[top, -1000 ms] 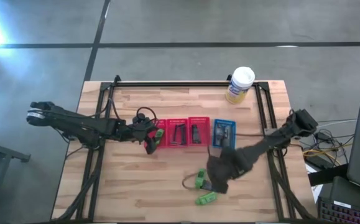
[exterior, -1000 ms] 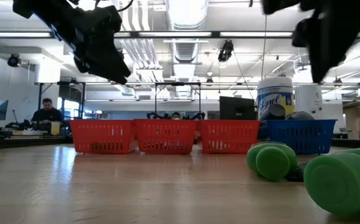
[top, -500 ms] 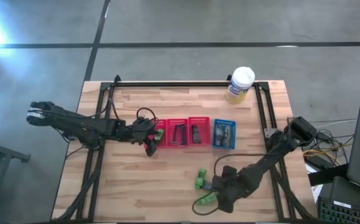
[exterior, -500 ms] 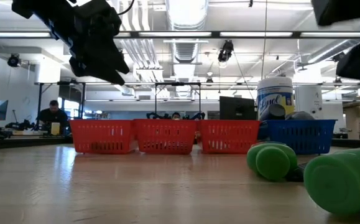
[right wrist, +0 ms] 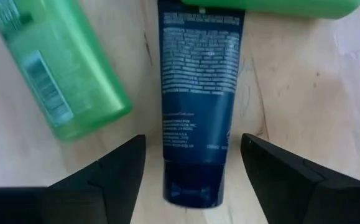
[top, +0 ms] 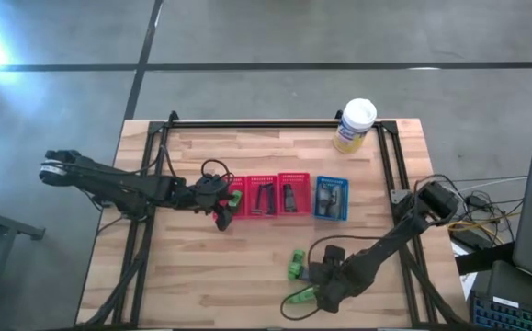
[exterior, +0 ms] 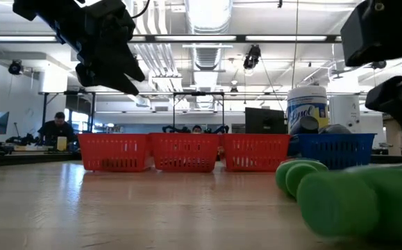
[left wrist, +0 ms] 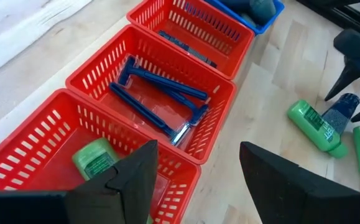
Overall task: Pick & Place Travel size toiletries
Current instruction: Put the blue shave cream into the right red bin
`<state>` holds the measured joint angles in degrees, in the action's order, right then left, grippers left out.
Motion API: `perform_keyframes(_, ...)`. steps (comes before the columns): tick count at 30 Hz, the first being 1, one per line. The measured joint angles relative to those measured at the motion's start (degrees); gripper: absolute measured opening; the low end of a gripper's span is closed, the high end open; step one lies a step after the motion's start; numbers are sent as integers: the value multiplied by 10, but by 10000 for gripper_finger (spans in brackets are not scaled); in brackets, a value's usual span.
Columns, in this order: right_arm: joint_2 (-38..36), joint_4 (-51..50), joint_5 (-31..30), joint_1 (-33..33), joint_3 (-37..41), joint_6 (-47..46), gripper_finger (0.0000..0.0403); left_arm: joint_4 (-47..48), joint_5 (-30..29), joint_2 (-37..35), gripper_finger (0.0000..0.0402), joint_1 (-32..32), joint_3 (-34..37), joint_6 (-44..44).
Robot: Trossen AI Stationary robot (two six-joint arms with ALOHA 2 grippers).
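My right gripper [top: 319, 283] [right wrist: 192, 140] is open and low over the table near its near edge. Its fingers stand on either side of a dark blue tube's [right wrist: 198, 87] cap end. One green tube [right wrist: 55, 68] [top: 302, 296] lies beside that tube and another [top: 296, 264] lies across its far end. Both green tubes lie on their sides on the wood. My left gripper [top: 221, 206] [left wrist: 198, 149] hangs open above the leftmost red basket [left wrist: 36, 155], where a green tube [left wrist: 96, 158] lies. Blue razors [left wrist: 161, 99] lie in the middle red basket. My right gripper comes down from above with a finger on each side of the dark blue tube's cap end [right wrist: 192, 186], which lies flat on the table. I cannot tell whether a finger [right wrist: 114, 174] touches that tube or the green tube beside it.
Three red baskets [top: 268, 196] and a blue basket [top: 331, 199] stand in a row across the table's middle. A white-and-yellow canister [top: 354, 124] stands at the far edge. Bare wood lies on the near left. A person sits in the room behind [exterior: 53, 125].
My right gripper has swung from beside the blue basket toward the near edge and come down over the tubes. The nearest green tube has shifted a little toward the left in the low view. My left gripper has turned and shifted a little.
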<state>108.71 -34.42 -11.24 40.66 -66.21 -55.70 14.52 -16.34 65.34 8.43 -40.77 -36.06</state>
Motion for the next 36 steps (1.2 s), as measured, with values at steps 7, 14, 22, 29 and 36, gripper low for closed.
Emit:
perform_keyframes(7, 3, -11, 8, -6, 0, 2, 198, 0, 0, 0, 231, 0, 0, 42)
perform_keyframes(14, -42, -50, 47, -11, 1, -1, 118, -10, 19, 0, 231, 2, -8, 193)
perform_keyframes(22, -143, -78, 106, -40, 3, -53, 118, -19, 23, 0, 231, 7, -70, 291)
perform_keyframes(29, -262, -68, 109, -128, 12, -65, 125, -47, 96, 15, 231, 26, -92, 506)
perform_keyframes(36, -333, -67, 161, -248, 31, -31, 123, -64, 18, 110, 231, 75, -137, 781)
